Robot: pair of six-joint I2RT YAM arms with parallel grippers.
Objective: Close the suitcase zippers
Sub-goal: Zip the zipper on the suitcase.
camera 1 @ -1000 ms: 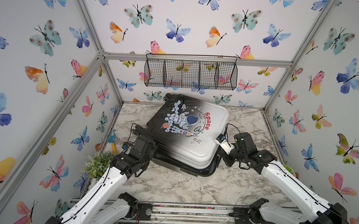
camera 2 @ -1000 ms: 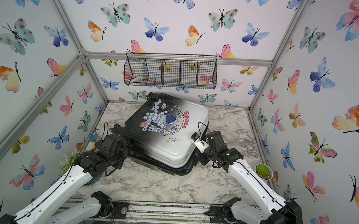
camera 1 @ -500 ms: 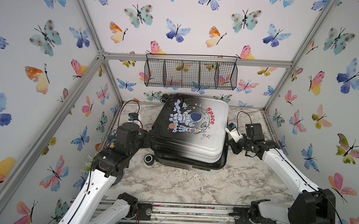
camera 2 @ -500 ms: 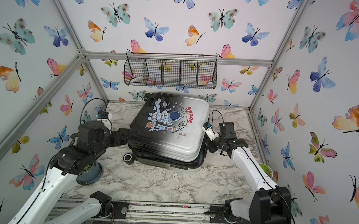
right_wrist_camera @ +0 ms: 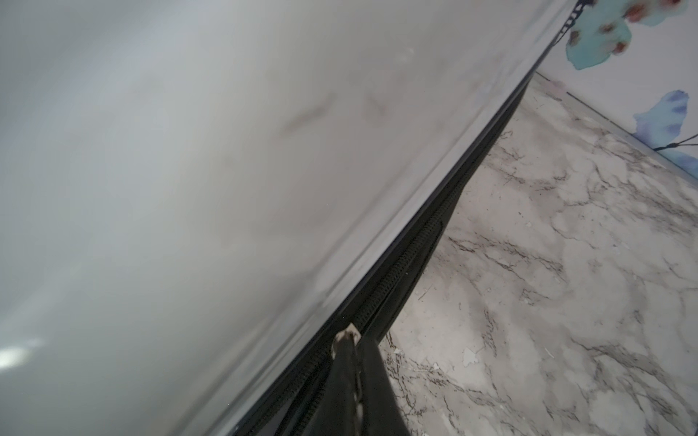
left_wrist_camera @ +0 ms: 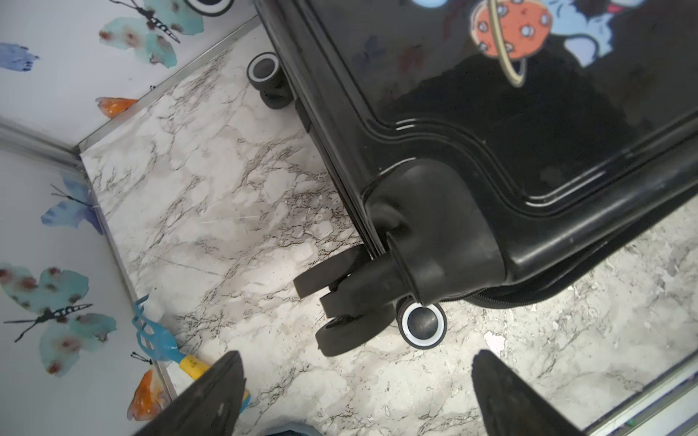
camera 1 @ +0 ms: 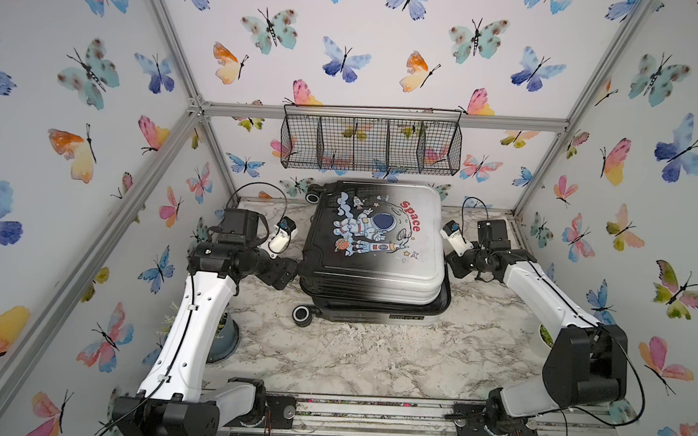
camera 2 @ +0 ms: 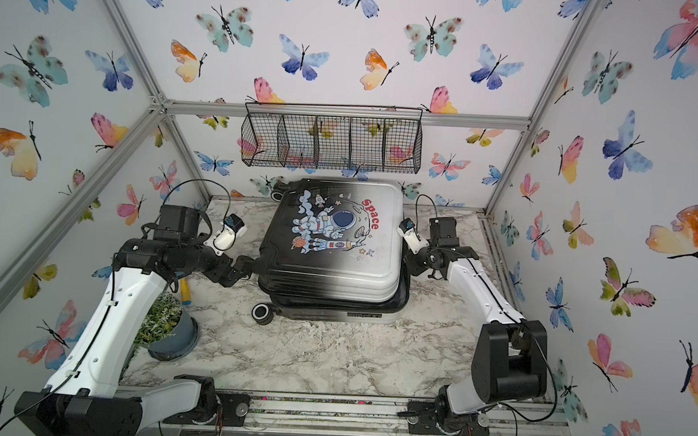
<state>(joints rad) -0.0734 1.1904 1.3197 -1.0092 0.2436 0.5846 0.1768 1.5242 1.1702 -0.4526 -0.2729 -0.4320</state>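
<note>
Your suitcase (camera 1: pixel 374 245) lies flat on the marble worktop (camera 1: pixel 373 351), astronaut print facing up. The upper shell sits a little askew on the lower half, so the lower black rim shows along the suitcase's near edge.

Your left hand (left_wrist_camera: pixel 357 358) is at the suitcase's black, wheeled end, just off the near corner. Its fingers (left_wrist_camera: pixel 223 381) are spread wide with nothing between them, and they touch neither the shell nor the white-rimmed wheel (left_wrist_camera: pixel 423 322) at that corner.

Your right hand (right_wrist_camera: pixel 347 347) is at the suitcase's opposite, white end. Its fingers are pressed together and their tip lies right on the black zipper track (right_wrist_camera: pixel 408 256) under the white shell's edge. You cannot tell from the wrist view whether a pull is pinched between them.

A wire basket (camera 1: pixel 372 142) hangs on the wall above the suitcase's far edge. A potted plant (camera 2: pixel 169 332) stands well off the suitcase's wheeled end, beside the left arm. A blue-pronged tool with a yellow handle (left_wrist_camera: pixel 162 339) lies by the wall on that same side.
</note>
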